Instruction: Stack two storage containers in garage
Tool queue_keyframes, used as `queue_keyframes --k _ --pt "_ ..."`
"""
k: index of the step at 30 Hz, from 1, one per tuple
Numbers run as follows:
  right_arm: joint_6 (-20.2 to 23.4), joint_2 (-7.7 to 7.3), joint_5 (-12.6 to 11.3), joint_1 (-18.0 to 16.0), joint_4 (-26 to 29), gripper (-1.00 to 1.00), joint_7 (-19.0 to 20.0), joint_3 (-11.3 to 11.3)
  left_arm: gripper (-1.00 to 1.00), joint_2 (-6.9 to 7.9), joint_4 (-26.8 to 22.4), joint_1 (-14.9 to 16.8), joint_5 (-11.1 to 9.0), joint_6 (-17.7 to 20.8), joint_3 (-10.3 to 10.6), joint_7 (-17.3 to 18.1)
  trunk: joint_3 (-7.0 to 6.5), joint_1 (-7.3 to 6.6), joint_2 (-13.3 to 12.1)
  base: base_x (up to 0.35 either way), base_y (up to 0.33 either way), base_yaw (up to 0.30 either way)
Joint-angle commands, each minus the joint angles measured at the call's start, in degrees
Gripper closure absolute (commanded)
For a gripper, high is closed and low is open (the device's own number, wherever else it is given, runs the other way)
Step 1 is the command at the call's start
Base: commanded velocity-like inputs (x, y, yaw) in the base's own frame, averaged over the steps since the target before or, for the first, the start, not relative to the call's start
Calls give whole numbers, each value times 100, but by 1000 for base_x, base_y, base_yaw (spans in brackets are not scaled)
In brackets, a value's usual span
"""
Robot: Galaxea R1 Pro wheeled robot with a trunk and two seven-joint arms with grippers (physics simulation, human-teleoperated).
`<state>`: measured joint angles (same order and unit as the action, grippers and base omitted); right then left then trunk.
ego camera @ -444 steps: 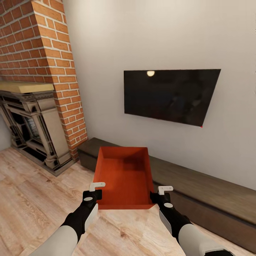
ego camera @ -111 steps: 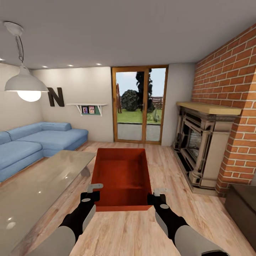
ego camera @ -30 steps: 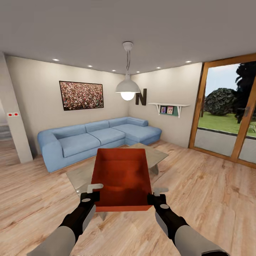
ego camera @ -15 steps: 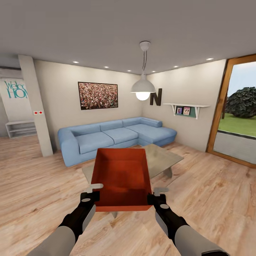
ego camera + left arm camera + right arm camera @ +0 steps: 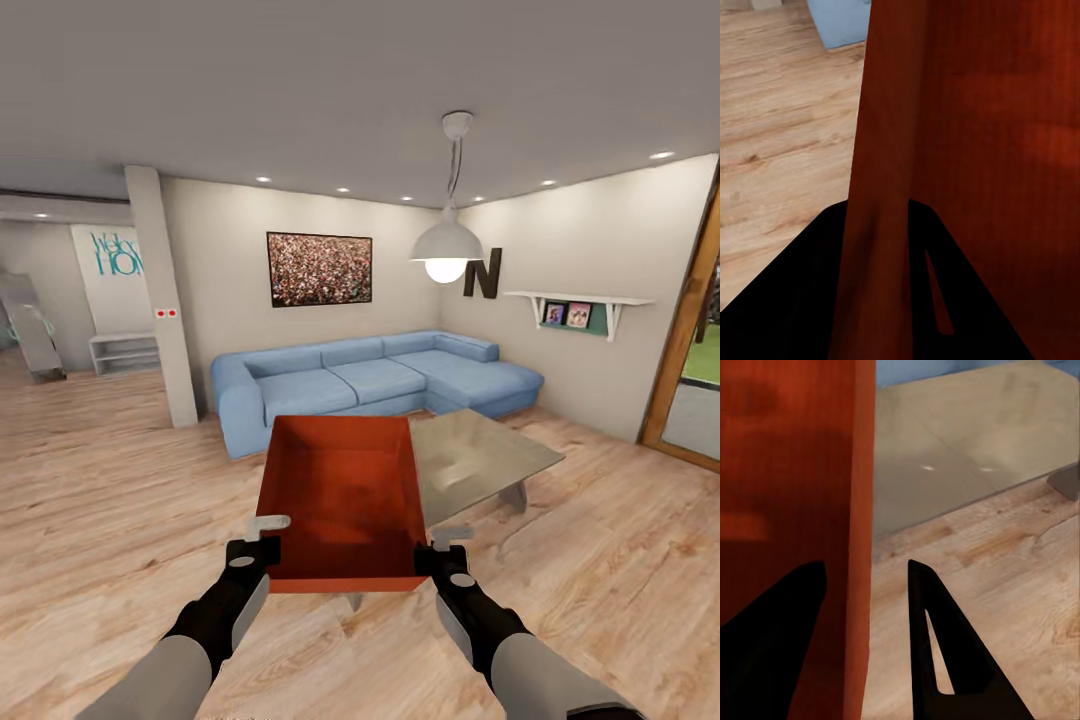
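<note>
Both end effectors grip the storage container (image 5: 342, 500) above the wood floor (image 5: 100, 480)

Coffee table (image 5: 480, 455) near corner hidden behind container (image 5: 345, 500), wall lettering (image 5: 117, 254) cut by pillar (image 5: 160, 300)

Framed picture (image 5: 319, 268) above sofa (blue) (image 5: 370, 382); pendant lamp (image 5: 446, 242) over table (image 5: 478, 456).

Teal "Welc… HOM…" lettering (image 5: 117, 253) on hallway wall; dark letter "N" (image 5: 484, 273) on right wall
</note>
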<state>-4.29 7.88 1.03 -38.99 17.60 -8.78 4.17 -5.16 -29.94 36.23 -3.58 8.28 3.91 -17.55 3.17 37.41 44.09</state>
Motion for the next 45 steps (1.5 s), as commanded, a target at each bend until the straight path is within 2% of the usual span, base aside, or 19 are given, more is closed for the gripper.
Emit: queue_keyframes --k 1,37,45 --pt "-11 -6 1 -4 -11 100 -62 5 100 7 -26 7 53 42 4 -73 10 2 9 0 0 272" --pt "-36 -15 3 -4 -4 100 -58 9 100 15 27 7 46 42 5 -64 76 2 9 0 0 235" --pt "-60 -17 11 -4 -2 100 -60 9 100 15 24 7 47 42 6 -64 81 2 9 0 0 51"
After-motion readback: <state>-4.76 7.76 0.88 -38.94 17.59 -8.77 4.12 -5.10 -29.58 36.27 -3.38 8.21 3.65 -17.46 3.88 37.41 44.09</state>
